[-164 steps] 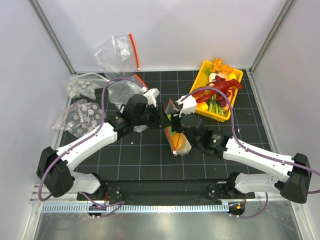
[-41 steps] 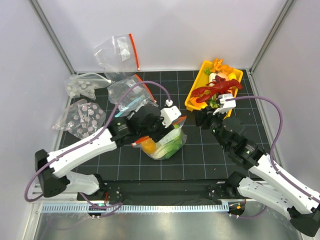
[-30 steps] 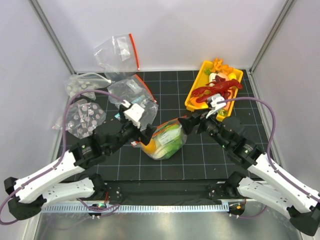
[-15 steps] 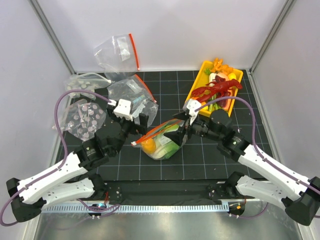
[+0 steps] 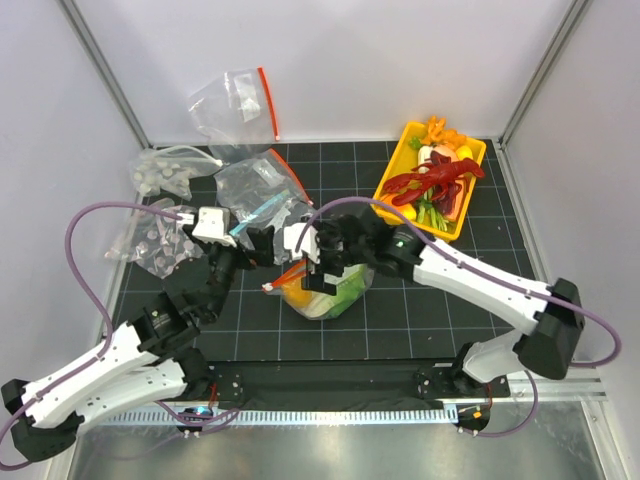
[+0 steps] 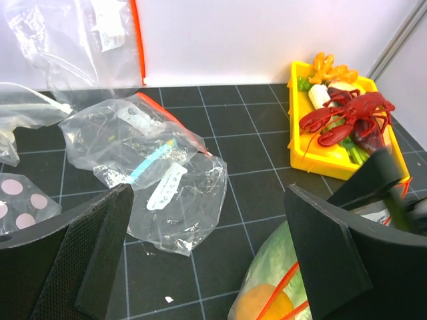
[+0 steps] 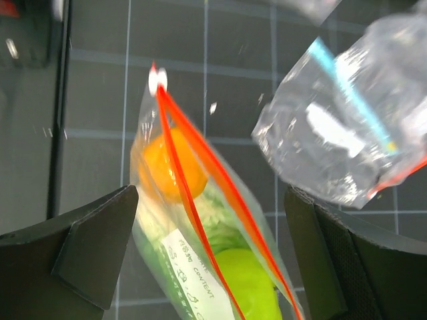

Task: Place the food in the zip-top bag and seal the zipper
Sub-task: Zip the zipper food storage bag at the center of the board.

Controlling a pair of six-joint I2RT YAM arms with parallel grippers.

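The zip-top bag [image 5: 328, 292] lies at the mat's centre, holding the food: pale green lettuce [image 7: 223, 213], a round green fruit [image 7: 257, 290] and a yellow-orange piece [image 7: 170, 163]. Its white label [image 7: 197, 277] faces up. The zipper [image 7: 193, 200] shows as two red-orange strips that spread apart from a white end tab. My right gripper [image 7: 220, 260] hovers open over the bag, one finger on each side, touching nothing. My left gripper [image 6: 207, 267] is open just left of the bag [image 6: 280, 280], nothing between its fingers. In the top view the right gripper [image 5: 322, 266] is above the bag and the left gripper [image 5: 270, 245] beside it.
A yellow tray [image 5: 392, 190] at the back right holds a red lobster [image 5: 432, 180] and other toy foods. Empty clear bags lie just behind the left gripper. Dotted pouches [image 5: 165, 235] sit at the left edge. Another clear bag [image 5: 235, 105] leans on the back wall.
The right arm swung left and its gripper came from the bag's right side to directly over it. The left gripper drew back to the left, away from the bag.
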